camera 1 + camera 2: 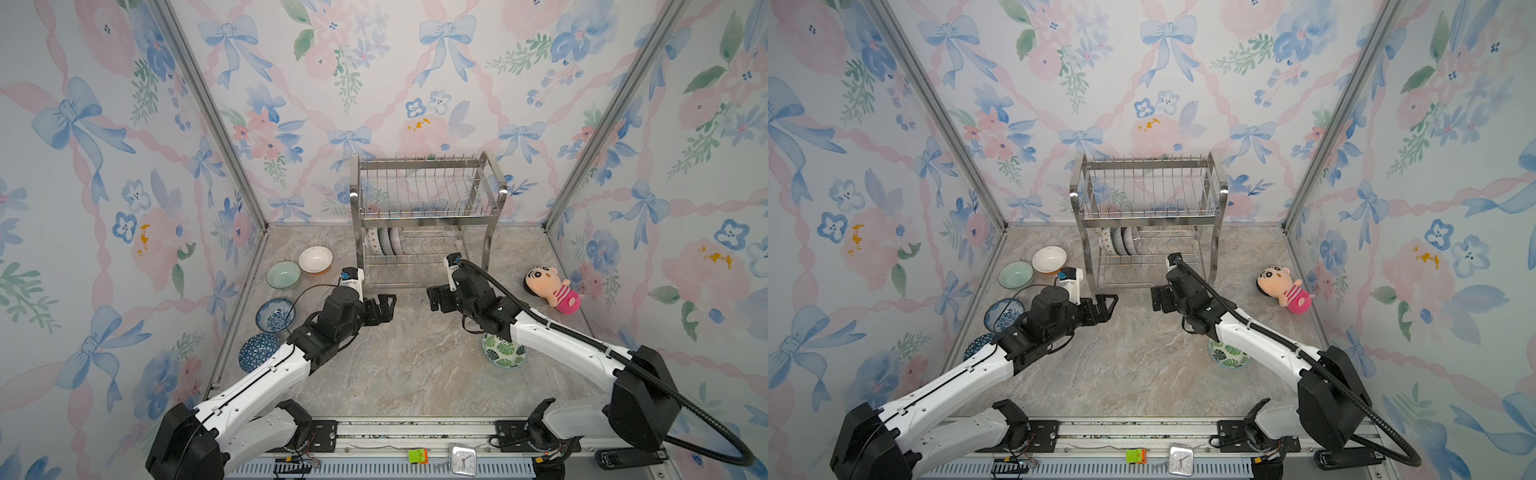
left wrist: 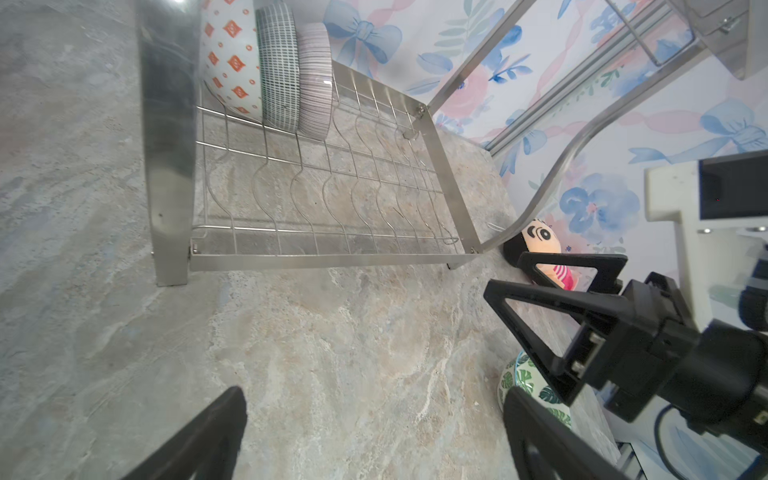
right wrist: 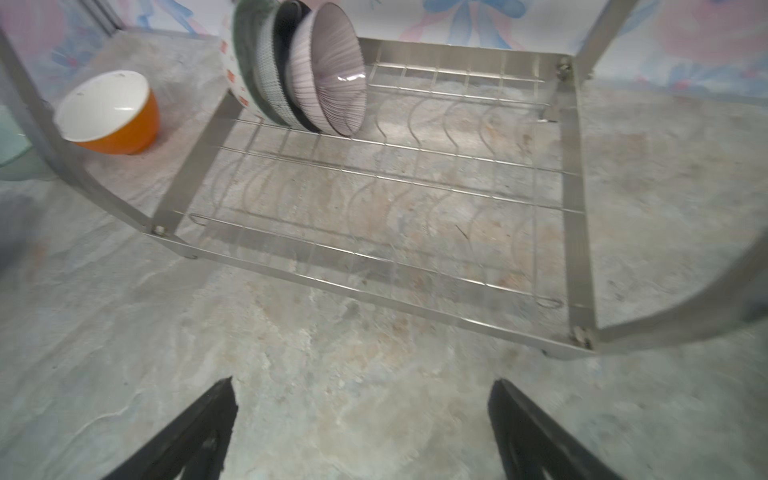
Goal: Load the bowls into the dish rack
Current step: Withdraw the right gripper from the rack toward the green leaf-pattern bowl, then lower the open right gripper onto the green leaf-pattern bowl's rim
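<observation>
Dish rack [image 1: 428,216]: two-tier steel wire, standing at the middle of the table's [image 1: 395,374] back edge.

Bowls in the rack, lower tier, left end: three stand on edge and lean together. From the end inward they are the diamond-pattern bowl [image 2: 230,58], the grid-pattern bowl [image 2: 278,66] and the pink-striped bowl [image 2: 316,79].

Bowls along the table's left edge, back to front:
- orange-and-white bowl [image 1: 315,259]
- pale green bowl [image 1: 283,274], just beside it
- blue floral bowl [image 1: 275,315]
- blue geometric bowl [image 1: 259,352], partly under the left arm

Leaf bowl [image 1: 503,351]: on the right half of the table, partly covered by the right arm.

Left gripper [image 1: 388,307]: fingers spread wide, holding nothing, over bare table before the rack's left end.

Right gripper [image 1: 433,298]: fingers spread wide, holding nothing, before the rack's middle. It faces the left gripper and is apart from it.

Doll [image 1: 550,286]: lying near the table's right edge.
</observation>
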Robot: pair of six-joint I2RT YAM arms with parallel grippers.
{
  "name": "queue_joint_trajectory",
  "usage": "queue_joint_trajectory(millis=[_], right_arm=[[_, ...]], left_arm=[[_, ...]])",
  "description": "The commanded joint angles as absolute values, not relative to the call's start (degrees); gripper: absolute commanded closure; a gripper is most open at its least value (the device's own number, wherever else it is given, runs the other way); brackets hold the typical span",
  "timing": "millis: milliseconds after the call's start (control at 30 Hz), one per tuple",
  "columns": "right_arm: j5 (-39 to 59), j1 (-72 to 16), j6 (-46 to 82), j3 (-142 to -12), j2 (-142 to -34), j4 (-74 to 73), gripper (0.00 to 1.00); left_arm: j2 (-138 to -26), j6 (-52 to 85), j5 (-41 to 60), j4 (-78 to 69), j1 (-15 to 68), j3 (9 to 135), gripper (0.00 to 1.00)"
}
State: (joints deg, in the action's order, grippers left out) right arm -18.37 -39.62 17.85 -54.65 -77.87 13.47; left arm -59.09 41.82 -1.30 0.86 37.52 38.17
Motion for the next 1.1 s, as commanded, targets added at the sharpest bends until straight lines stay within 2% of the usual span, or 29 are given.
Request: queue_joint_trajectory(millis=[0, 100, 300, 500, 633, 767, 1067], right_arm=[[-29.25, -39.66, 21.96, -52.99, -73.5, 26.84, 0.03], [-33.04, -37.82, 26.76, -49.54, -70.17, 30.79, 0.03], [-32.16, -29.86, 38.14, -44.22, -63.64, 37.5, 0.03], [-27.85, -22.4, 42.98, -36.31, -54.03, 37.21, 0.03], [-20.37, -16.34, 42.45, -31.67, -49.01, 35.34, 0.04], [-16.03, -12.4, 42.41, -28.95, -47.11, 34.57, 0.03], [-8.59, -11.4, 44.04, -23.66, -50.38, 28.55, 0.04]], left_arm=[[-60.17, 41.94, -1.08, -2.05, 39.89, 37.44, 0.02], [-62.09, 41.1, -0.95, -3.3, 42.36, 38.43, 0.02], [-66.95, 39.22, -0.97, -4.92, 47.7, 41.66, 0.02], [-71.15, 38.1, -1.89, -5.62, 51.35, 45.16, 0.02], [-72.88, 37.97, -1.8, -5.88, 52.08, 46.35, 0.02], [-73.72, 37.97, -1.76, -6.15, 52.36, 46.76, 0.02], [-73.91, 38.19, -2.32, -5.93, 52.39, 46.52, 0.02]])
